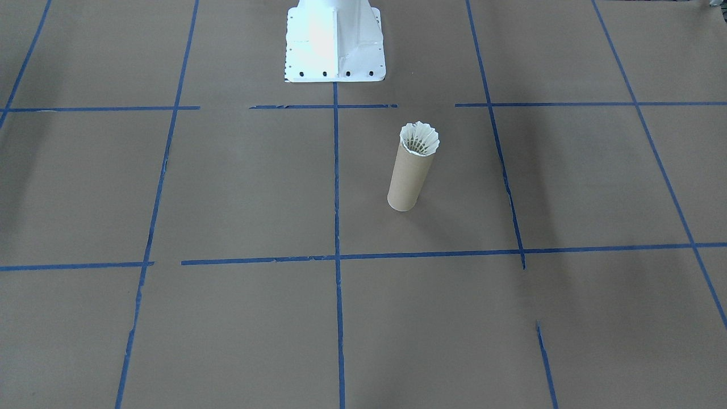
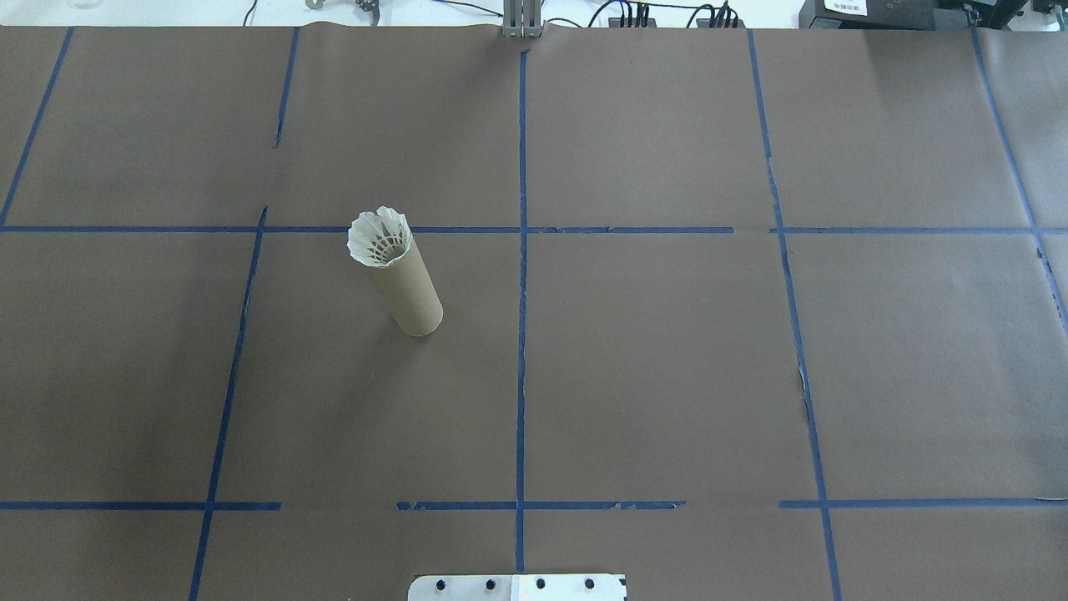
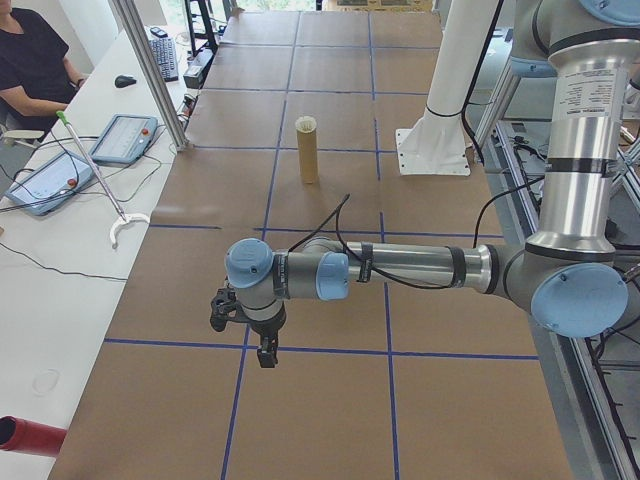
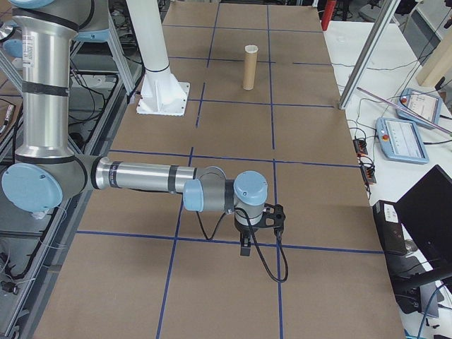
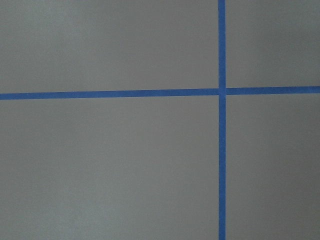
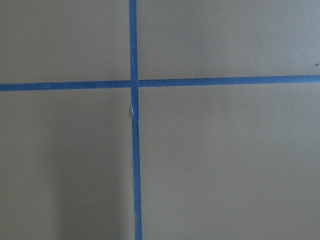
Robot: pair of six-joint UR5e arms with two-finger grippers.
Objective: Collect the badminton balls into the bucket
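Matt brown paper [image 2: 667, 376] covers the table, marked with smooth blue tape [image 2: 521, 334]. The bucket [image 2: 406, 288] is dull, raw cardboard; the white shuttlecock [image 2: 380, 238] in its mouth looks feathery and ribbed. The robot base [image 1: 335, 45] is glossy white-painted metal. Both arms show brushed silver metal tubes with smooth pale-blue plastic caps.

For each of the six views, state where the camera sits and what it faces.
Front-facing: opposite robot, sees tube, shuttlecock, white base.
Overhead: behind robot; tube, base edge.
Exterior left: table's end; near left arm, left gripper.
Exterior right: opposite end; near right arm, right gripper.
Wrist views: straight down; only tape.
Front and overhead share the tube.
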